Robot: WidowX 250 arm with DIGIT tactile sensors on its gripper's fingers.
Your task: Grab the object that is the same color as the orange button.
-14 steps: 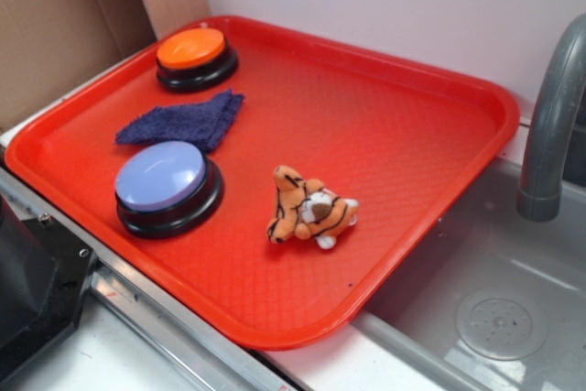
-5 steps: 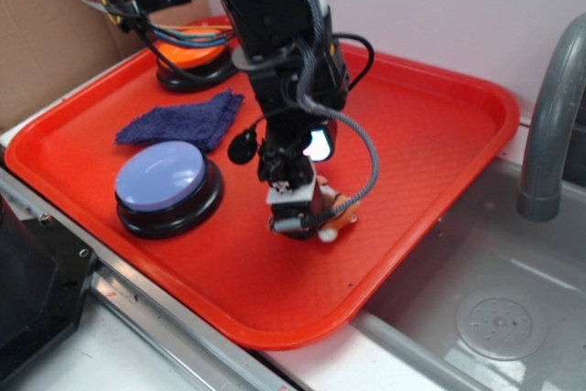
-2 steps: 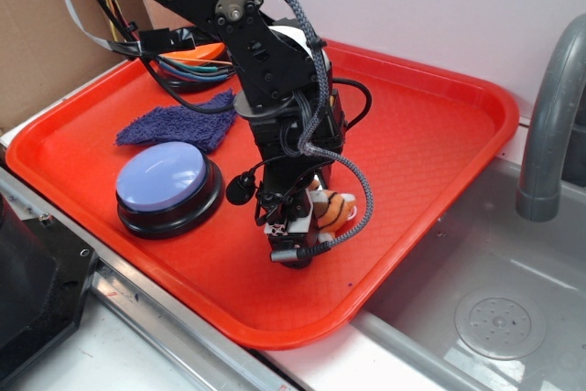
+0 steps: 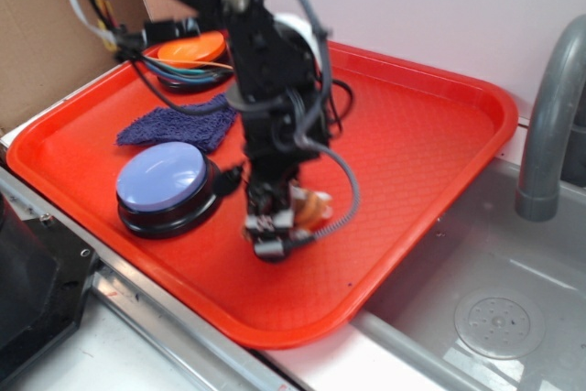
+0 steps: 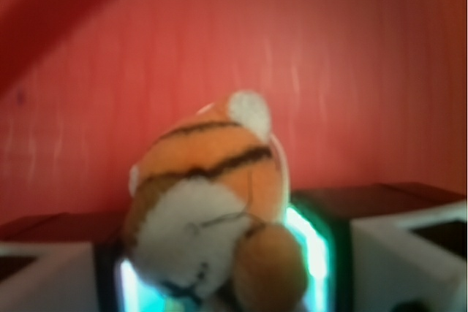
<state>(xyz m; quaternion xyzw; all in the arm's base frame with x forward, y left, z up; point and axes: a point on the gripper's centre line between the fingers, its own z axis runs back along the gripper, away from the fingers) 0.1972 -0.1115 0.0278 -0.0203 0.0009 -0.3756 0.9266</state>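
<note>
Lavender button beside gripper-held tiger

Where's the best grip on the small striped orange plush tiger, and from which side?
Across its soft, rounded body, coming from above. The small striped orange plush tiger already sits between the gripper fingers in the wrist view, which seem shut on it. It lies low on the red tray, so side approaches would likely scrape.

Exterior: high, near tray's front edge, angled down, mid-range. Wrist: close behind tiger, facing tray floor. Shared: tiger, tray.
</note>
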